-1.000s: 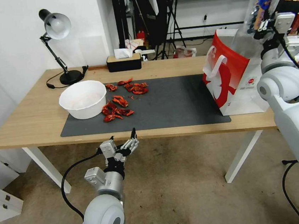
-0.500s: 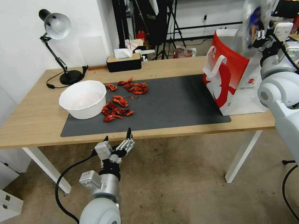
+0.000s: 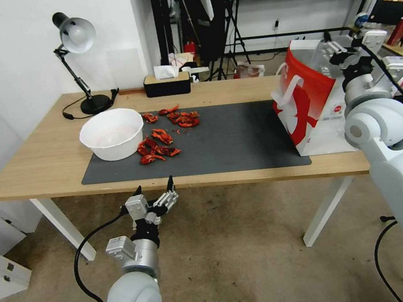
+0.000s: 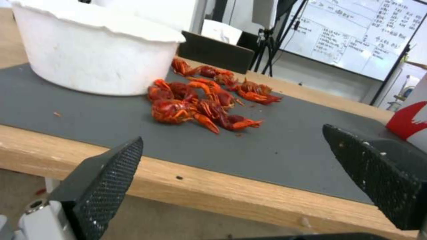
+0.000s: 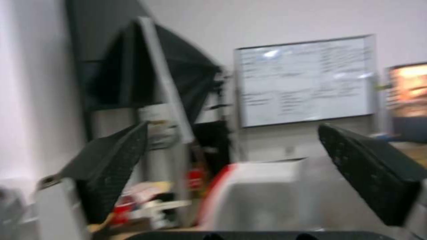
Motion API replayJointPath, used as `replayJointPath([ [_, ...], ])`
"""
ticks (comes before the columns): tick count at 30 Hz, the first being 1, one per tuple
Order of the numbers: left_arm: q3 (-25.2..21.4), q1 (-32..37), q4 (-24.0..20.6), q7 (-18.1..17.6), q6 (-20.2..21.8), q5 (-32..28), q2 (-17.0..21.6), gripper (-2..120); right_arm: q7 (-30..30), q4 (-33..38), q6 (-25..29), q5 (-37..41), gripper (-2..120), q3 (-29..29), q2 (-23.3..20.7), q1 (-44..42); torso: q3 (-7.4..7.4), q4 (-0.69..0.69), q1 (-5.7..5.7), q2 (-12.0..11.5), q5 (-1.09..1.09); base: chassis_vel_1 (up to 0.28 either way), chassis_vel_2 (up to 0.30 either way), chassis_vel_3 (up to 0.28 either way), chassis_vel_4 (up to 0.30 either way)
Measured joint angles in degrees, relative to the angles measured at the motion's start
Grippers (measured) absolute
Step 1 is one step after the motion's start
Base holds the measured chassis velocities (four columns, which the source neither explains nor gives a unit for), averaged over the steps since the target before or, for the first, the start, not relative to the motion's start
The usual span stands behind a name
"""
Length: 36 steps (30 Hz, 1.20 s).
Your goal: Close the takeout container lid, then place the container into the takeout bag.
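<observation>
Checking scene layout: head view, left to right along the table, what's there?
Lamp → white bowl → crayfish → takeout bag → right gripper, open at the bag's top.

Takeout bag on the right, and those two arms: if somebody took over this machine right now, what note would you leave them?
Left gripper: fingers open, empty, idle in front of the table's front edge.
Right gripper: fingers open, empty, over the mouth of the takeout bag, which stands upright at the right end of the mat.
Takeout container: the bag's inside is hidden, so I cannot tell whether it lies in there or whether its lid is shut.
Done: uncertain. Left: look into the bag first; if the container is there and closed, the job is probably finished.
</observation>
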Motion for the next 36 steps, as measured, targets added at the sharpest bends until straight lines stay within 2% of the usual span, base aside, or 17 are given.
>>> replayJointPath([
  [2, -0.5, 0.7, 0.5, 0.6, -1.4, 1.5, -0.3, 100, -5.3, 3.5, 1.6, 3.9, 100, 0.8, -1.2, -5.3, 0.00, 0.01, 0.00, 0.0, 0.01, 0.000, 0.000, 0.000, 0.000],
  [3, -0.5, 0.7, 0.5, 0.6, -1.4, 1.5, -0.3, 100, -5.3, 3.5, 1.6, 3.9, 100, 0.8, -1.2, -5.3, 0.00, 0.01, 0.00, 0.0, 0.01, 0.000, 0.000, 0.000, 0.000],
  [6, -1.5, 1.9, 1.2, 1.3, -3.6, 3.4, -0.6, 100, -9.4, 7.0, 3.7, 5.8, 100, 1.2, -2.9, -12.4, -0.01, -0.04, -0.01, 0.0, 0.02, 0.000, 0.000, 0.000, 0.000],
  [8, -1.7, 2.0, 1.3, 1.3, -3.9, 3.6, -0.6, 100, -9.5, 7.2, 3.8, 5.8, 100, 1.2, -3.0, -12.8, -0.01, -0.04, -0.01, 0.0, 0.02, 0.000, 0.000, 0.000, 0.000],
  [10, -3.9, 4.7, 1.4, 2.3, -5.7, 6.6, -1.2, 100, -11.1, 8.8, 5.3, 5.8, 100, 0.7, -3.8, -17.0, -0.01, 0.03, 0.00, 0.0, 0.02, 0.000, 0.000, 0.000, 0.000],
  [16, -4.9, 6.1, 1.4, 2.9, -6.2, 8.4, -1.4, 100, -13.3, 10.3, 8.0, 4.6, 100, 3.7, -4.0, -24.9, -0.01, 0.00, 0.00, 0.0, 0.00, 0.000, 0.000, 0.000, 0.000],
  [18, -5.4, 6.9, 1.4, 3.4, -6.3, 9.0, -1.5, 100, -15.2, 10.9, 10.1, 3.4, 100, 6.7, -3.0, -32.6, 0.00, -0.03, -0.01, 0.0, 0.03, 0.000, 0.000, 0.000, 0.000],
  [20, -5.4, 7.1, 1.4, 3.4, -6.3, 9.0, -1.5, 100, -15.7, 11.0, 10.6, 3.1, 100, 7.5, -2.4, -34.4, 0.00, -0.02, -0.01, 0.0, 0.02, 0.000, 0.000, 0.000, 0.000],
  [24, -5.5, 8.1, 1.1, 3.4, -5.9, 9.4, -1.7, 100, -18.4, 11.2, 15.9, -0.7, 100, 9.4, 2.5, -44.8, -0.01, -0.02, -0.01, 0.0, 0.01, 0.000, 0.000, 0.000, 0.000],
  [28, -5.5, 8.2, 1.2, 3.4, -5.8, 9.8, -1.8, 100, -18.9, 10.9, 17.5, -2.3, 100, 9.4, 4.1, -46.8, 0.00, -0.01, -0.01, 0.0, 0.00, 0.000, 0.000, 0.000, 0.000],
  [30, -5.4, 8.5, 1.2, 3.4, -5.9, 10.4, -2.0, 100, -19.2, 10.2, 19.8, -5.0, 100, 8.7, 7.4, -49.8, 0.00, -0.01, -0.01, 0.0, 0.01, 0.000, 0.000, 0.000, 0.000],
  [36, -5.3, 9.0, 1.3, 3.4, -6.6, 11.2, -2.2, 100, -19.3, 9.3, 21.8, -8.1, 100, 7.7, 10.5, -53.3, 0.00, -0.01, -0.01, 0.0, 0.01, 0.000, 0.000, 0.000, 0.000],
])
